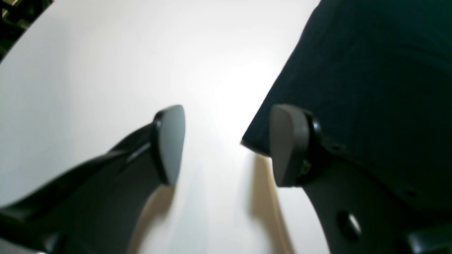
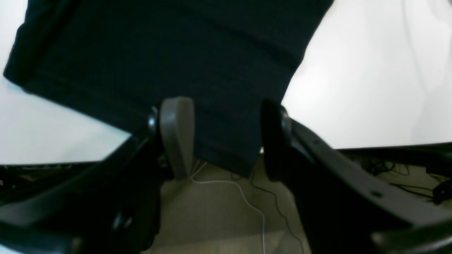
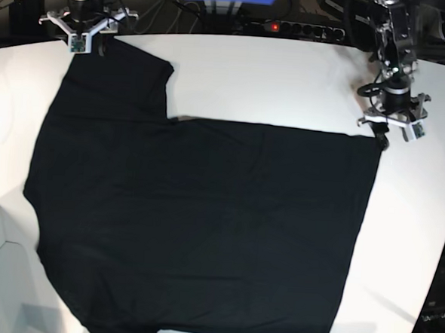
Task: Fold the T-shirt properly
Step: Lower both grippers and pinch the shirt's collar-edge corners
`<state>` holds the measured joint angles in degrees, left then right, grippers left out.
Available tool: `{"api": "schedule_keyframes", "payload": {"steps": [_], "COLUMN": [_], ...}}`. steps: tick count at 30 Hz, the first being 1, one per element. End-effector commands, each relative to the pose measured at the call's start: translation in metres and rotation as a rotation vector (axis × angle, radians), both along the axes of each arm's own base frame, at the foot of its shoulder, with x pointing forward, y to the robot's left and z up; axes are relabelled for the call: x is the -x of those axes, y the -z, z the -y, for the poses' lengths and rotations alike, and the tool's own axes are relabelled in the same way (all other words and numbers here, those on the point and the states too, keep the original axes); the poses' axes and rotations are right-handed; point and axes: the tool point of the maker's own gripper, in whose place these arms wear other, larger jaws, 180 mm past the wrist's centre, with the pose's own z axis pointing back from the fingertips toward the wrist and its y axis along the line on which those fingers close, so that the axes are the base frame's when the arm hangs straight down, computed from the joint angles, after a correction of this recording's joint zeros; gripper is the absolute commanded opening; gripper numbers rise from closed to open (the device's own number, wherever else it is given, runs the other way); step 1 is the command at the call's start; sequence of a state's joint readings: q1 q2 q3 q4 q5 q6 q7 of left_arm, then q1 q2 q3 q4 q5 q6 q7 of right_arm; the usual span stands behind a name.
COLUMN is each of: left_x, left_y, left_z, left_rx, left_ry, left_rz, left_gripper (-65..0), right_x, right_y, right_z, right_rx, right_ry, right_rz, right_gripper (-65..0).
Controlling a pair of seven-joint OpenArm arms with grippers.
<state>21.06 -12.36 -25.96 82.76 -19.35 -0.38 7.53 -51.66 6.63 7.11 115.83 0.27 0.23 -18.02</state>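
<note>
Base view: flat, matte black T-shirt (image 3: 196, 225) on smooth white table (image 3: 288, 80).

The large black cloth T-shirt (image 3: 196, 225) lies spread flat on the white table (image 3: 288, 80), covering its middle and near part, with one sleeve reaching to the far left corner. The right hand (image 3: 81, 33) sits over that sleeve's far end. The left hand (image 3: 392, 125) stands at the shirt's far right corner, one finger (image 1: 287, 144) over the cloth edge, the other over bare table
</note>
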Motion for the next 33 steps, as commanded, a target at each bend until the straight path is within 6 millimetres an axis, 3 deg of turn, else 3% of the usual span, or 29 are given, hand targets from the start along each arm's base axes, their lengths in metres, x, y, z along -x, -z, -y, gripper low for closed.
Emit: {"api": "schedule_keyframes", "payload": {"steps": [1, 4, 10, 17, 21, 29, 33], "left_x": [-0.011, -0.016, -0.027, -0.016, -0.01, -0.015, -0.014], "left_y": [-0.008, 0.003, 0.0, 0.021, 0.032, 0.029, 0.029], "left_z": [0.002, 0.017, 0.023, 0.019, 0.017, 0.017, 0.018], "left_rx": [-0.017, 0.003, 0.014, 0.03, 0.039, 0.041, 0.039], "left_ry": [0.024, 0.059, 0.067, 0.046, 0.035, 0.035, 0.037], "left_rz": [0.034, 0.012, 0.035, -0.021, -0.05, -0.039, -0.04], "left_gripper": [-27.9, -27.9, -27.9, -29.3, -40.6, -64.8, -64.8], "right_x": [-0.002, -0.002, -0.005, -0.008, -0.013, -0.014, -0.014], "right_y": [-0.007, -0.007, -0.007, -0.011, -0.013, -0.014, -0.014], "right_z": [0.001, 0.001, 0.001, 0.012, 0.016, 0.017, 0.018], "right_rx": [0.009, 0.009, 0.009, 0.034, 0.052, 0.058, 0.059], "right_ry": [-0.012, -0.012, -0.012, 0.005, -0.021, -0.026, -0.027], "right_rz": [0.023, 0.023, 0.03, 0.043, 0.051, 0.053, 0.053], "right_gripper": [-34.0, -34.0, -34.0, -34.0, -34.0, -34.1, -34.1]}}
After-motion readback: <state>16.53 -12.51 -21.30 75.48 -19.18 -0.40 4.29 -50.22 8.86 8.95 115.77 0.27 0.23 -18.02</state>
